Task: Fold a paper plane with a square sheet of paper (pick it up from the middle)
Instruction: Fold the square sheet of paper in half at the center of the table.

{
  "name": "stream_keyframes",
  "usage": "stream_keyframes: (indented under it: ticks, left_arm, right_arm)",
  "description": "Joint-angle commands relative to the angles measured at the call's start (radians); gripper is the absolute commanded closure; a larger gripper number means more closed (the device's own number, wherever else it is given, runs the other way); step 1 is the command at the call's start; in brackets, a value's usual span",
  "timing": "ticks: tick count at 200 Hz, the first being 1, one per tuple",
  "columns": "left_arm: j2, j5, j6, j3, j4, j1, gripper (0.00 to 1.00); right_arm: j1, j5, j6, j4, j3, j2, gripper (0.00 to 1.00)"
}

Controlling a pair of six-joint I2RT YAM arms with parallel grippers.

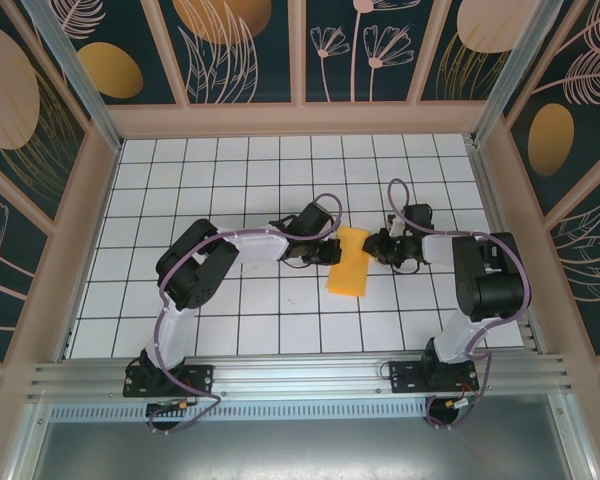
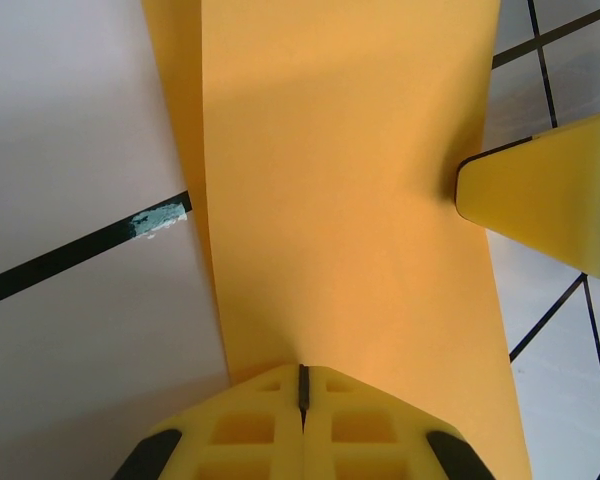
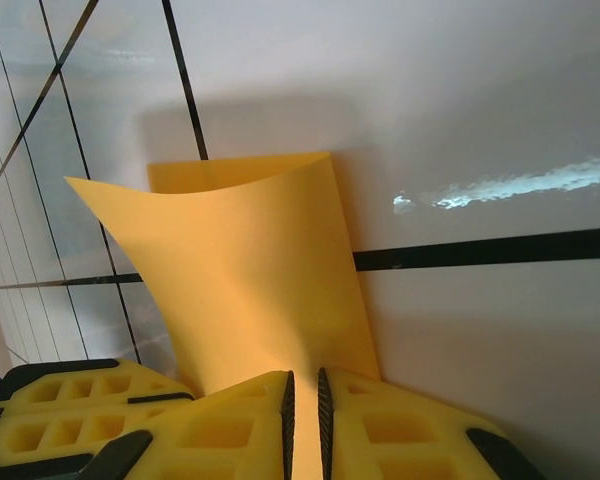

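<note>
Orange and bright, the square sheet of paper (image 1: 348,265) is near the middle of the white gridded tabletop (image 1: 230,160), between the two arms. It is doubled over into a narrow strip that lies a little slanted. The left fingers (image 2: 275,390) are pressed together with no gap, and they pinch one edge of the strip. From the left wrist camera the paper runs away from their tips in two layers, with one border showing beside the other. The right fingers (image 3: 265,395) stand very narrow, and a thin line of orange is seen in the slit between them, so they do not grip the opposite edge. In the right wrist view the front layer curves up from the tabletop, and the other layer is behind it. Both pairs of fingers meet the strip along its long sides.
</note>
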Motion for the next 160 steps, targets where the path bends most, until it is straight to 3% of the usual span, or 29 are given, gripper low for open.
stream_keyframes:
  ticks: [1,38,124,160]
  left_arm:
    - [0.037,-0.03,0.027,-0.016,-0.121,-0.008,1.0]
    - [0.037,-0.03,0.026,-0.015,-0.123,-0.007,1.0]
    - [0.031,-0.031,0.027,-0.018,-0.128,-0.007,1.0]
    - [0.028,-0.033,0.028,-0.021,-0.131,-0.007,1.0]
  right_arm:
    - [-0.007,0.044,-0.012,-0.029,0.014,0.004,0.81]
    - [-0.009,0.029,-0.033,-0.08,0.096,-0.032,0.81]
    - [-0.014,0.071,-0.022,-0.053,0.115,0.108,0.81]
    - [-0.015,0.05,-0.027,-0.083,0.158,0.06,0.81]
